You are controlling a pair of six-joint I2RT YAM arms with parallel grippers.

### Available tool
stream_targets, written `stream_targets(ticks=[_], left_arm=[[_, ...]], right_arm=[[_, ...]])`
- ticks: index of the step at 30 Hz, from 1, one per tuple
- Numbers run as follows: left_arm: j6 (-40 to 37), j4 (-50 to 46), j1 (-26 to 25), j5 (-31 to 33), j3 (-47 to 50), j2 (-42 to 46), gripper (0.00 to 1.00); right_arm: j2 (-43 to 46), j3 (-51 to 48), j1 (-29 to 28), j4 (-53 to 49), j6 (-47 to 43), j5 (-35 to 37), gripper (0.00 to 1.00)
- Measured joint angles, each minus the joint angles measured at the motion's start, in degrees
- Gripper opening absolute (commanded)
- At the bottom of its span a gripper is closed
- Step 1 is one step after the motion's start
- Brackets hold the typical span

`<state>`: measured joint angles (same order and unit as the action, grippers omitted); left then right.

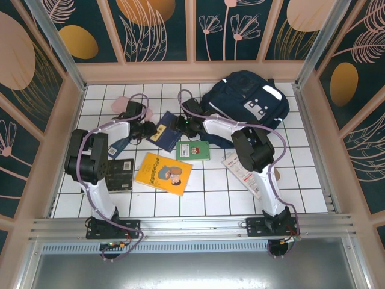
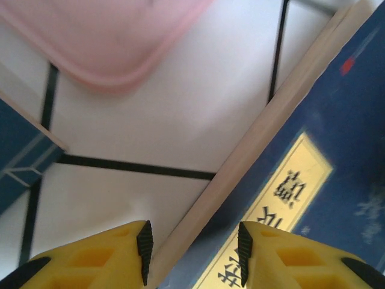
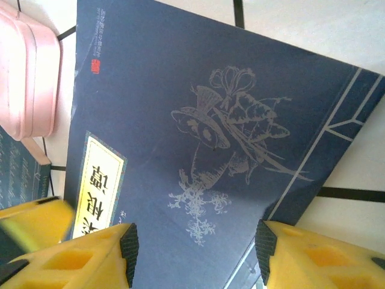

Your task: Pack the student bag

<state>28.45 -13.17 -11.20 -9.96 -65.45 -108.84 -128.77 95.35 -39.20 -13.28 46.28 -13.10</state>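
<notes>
The student bag [image 1: 249, 99], dark navy with a grey-white patch, lies at the back right of the tiled table. A dark blue book [image 1: 165, 132] with a yellow title label lies left of it, between both grippers. My left gripper [image 1: 150, 130] is open, and its jaws straddle the book's pale page edge [image 2: 240, 150] without pinching it. The left wrist view puts the gripper [image 2: 192, 253] low over the tiles. My right gripper [image 1: 180, 124] is open just above the blue book's cover [image 3: 198, 120], with its jaws [image 3: 195, 253] spread over the printed flower drawing.
A pink case [image 1: 123, 106] lies behind the left gripper. A green book [image 1: 194, 150], a yellow book [image 1: 163, 173], a dark book [image 1: 118, 174], a thin blue booklet [image 1: 120, 144] and white printed sheets [image 1: 240, 168] lie on the tiles [image 1: 301, 180]. Wooden walls enclose the table.
</notes>
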Motion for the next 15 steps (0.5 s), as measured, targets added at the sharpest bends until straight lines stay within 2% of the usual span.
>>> stream_targets(ticks=[6,15], left_arm=[[-0.6,1.5,0.6,-1.3,1.2,-0.6,0.34],[3.0,7.2,1.3,-3.7,6.4,2.0,0.36]], right_arm=[[0.0,-0.1,-0.2,0.3,1.7,-0.4,0.56],[-0.6,0.8,-0.2,0.9,3.0,-1.9,0.56]])
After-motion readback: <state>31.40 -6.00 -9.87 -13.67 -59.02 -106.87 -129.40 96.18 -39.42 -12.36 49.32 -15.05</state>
